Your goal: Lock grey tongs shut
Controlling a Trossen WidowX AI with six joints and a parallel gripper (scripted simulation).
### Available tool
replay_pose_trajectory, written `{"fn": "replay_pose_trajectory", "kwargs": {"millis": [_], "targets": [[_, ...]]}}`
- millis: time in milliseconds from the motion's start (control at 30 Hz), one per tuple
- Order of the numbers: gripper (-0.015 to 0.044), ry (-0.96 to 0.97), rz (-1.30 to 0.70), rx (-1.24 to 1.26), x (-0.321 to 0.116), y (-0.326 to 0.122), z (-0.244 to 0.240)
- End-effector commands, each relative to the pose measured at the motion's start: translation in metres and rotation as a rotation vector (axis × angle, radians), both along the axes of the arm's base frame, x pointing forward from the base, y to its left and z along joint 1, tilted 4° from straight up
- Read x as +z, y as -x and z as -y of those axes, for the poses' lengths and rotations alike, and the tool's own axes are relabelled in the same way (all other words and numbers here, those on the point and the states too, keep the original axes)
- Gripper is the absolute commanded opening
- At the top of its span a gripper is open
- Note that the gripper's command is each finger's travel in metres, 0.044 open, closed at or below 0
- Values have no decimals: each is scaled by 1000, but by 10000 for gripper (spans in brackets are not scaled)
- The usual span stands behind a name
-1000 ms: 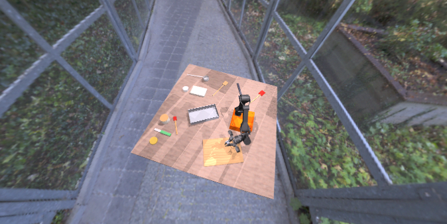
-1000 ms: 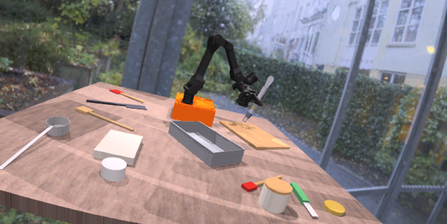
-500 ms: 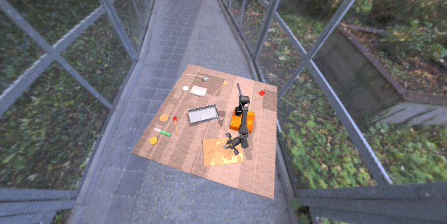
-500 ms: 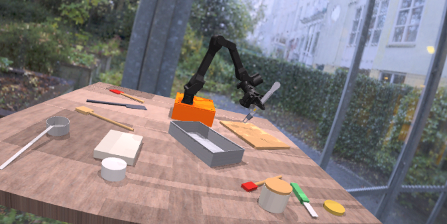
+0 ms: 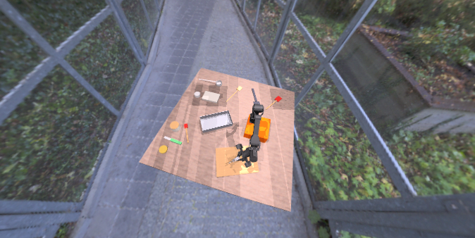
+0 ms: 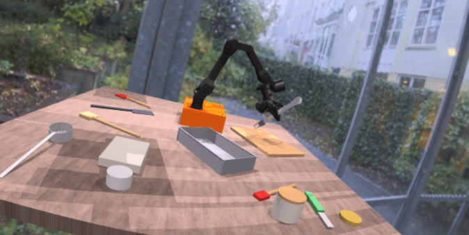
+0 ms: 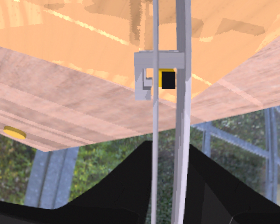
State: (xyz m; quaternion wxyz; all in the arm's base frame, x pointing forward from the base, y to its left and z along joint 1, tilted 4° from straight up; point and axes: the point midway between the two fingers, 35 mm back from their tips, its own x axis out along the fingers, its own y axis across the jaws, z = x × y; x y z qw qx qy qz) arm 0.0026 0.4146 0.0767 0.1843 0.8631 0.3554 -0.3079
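Note:
The grey tongs (image 5: 232, 160) (image 6: 291, 105) (image 7: 184, 115) are in my gripper (image 5: 242, 158) (image 6: 275, 112) (image 7: 165, 152), which is shut on them above the wooden board (image 5: 221, 171) (image 6: 292, 152) (image 7: 91, 17). In the exterior view the tongs slope: the broad tip end points up and to the right, the hinge end down and to the left. In the wrist view the two arms run close together, nearly parallel, with a narrow gap, and a yellow and black part sits by the hinge bracket. Whether the lock is engaged cannot be told.
The roasting tin (image 5: 231, 124) (image 6: 240, 166) stands beside the board, with no tongs on it. The orange arm base (image 5: 265, 136) (image 6: 202, 119) is behind. A jar (image 5: 175, 126) (image 6: 288, 207), a green-handled knife (image 5: 175, 141) (image 6: 314, 201) and a yellow disc (image 5: 163, 149) (image 6: 350, 217) (image 7: 14, 132) lie farther off.

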Motion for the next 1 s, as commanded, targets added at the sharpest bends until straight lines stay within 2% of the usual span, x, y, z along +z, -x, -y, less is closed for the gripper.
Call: {"fn": "replay_pose_trajectory", "kwargs": {"millis": [0,967], "targets": [[-150,53,-66,-5,0,-3,-4],[-150,455,-570,-126,8,-14,17]]}}
